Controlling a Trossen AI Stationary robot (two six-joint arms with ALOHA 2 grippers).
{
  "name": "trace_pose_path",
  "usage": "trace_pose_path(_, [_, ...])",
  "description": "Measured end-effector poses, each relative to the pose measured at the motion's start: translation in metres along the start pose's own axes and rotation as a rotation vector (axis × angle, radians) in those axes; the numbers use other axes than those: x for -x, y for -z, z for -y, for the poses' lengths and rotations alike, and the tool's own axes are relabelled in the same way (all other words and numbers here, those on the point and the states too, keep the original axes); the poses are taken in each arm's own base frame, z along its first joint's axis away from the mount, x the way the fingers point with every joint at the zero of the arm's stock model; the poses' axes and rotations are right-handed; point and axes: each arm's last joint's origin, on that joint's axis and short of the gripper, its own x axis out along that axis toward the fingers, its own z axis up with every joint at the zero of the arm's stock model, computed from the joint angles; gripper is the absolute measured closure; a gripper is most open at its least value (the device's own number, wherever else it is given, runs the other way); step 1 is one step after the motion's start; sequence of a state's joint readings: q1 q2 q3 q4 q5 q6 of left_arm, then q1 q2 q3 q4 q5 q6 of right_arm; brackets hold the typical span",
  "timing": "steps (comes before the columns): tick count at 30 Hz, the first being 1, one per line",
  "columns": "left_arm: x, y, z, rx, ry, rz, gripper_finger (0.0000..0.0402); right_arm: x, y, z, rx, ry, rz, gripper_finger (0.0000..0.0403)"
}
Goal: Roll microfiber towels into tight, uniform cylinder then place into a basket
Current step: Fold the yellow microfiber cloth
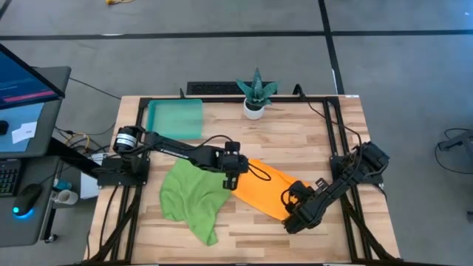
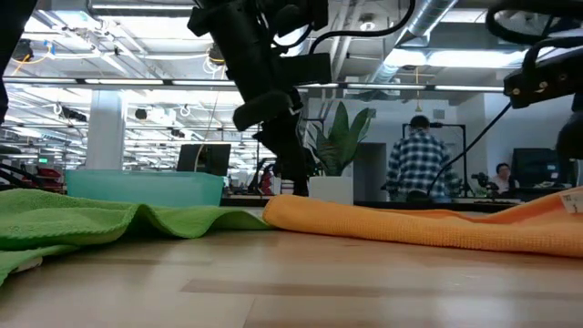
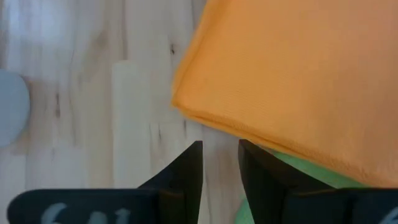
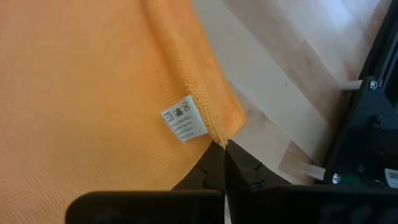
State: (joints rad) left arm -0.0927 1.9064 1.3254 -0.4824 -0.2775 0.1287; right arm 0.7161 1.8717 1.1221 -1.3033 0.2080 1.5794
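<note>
On the desk [image 1: 295, 140] the basket [image 1: 176, 118] sits at the far left corner, with the green towel [image 1: 194, 199] crumpled nearer and the left gripper [image 3: 220, 163], its fingers parted and holding nothing, poised just beside the folded orange towel [image 1: 270, 188]. At that towel's other end the right gripper [image 4: 222, 163] is pinched on the tagged corner. Rolling well calls, I judge, for keeping this corner taut while the left gripper takes the fold squarely, so the cylinder starts tight and even.

Potted plant [image 1: 256, 94] at table [image 1: 295, 140] back edge, laptop [image 1: 26, 96] off to side
</note>
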Motion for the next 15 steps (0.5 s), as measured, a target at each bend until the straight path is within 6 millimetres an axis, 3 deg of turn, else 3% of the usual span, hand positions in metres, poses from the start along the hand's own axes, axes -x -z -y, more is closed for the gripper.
trace_pose_path(8, [0.005, 0.003, 0.019, -0.069, 0.079, -0.031, 0.0310, -0.001, -0.005, 0.000, 0.077, 0.004, -0.044, 0.0334])
trace_pose_path(15, [0.012, 0.000, 0.042, -0.136, 0.290, 0.014, 0.0310, -0.001, -0.010, 0.013, 0.036, 0.134, -0.007, 0.0261])
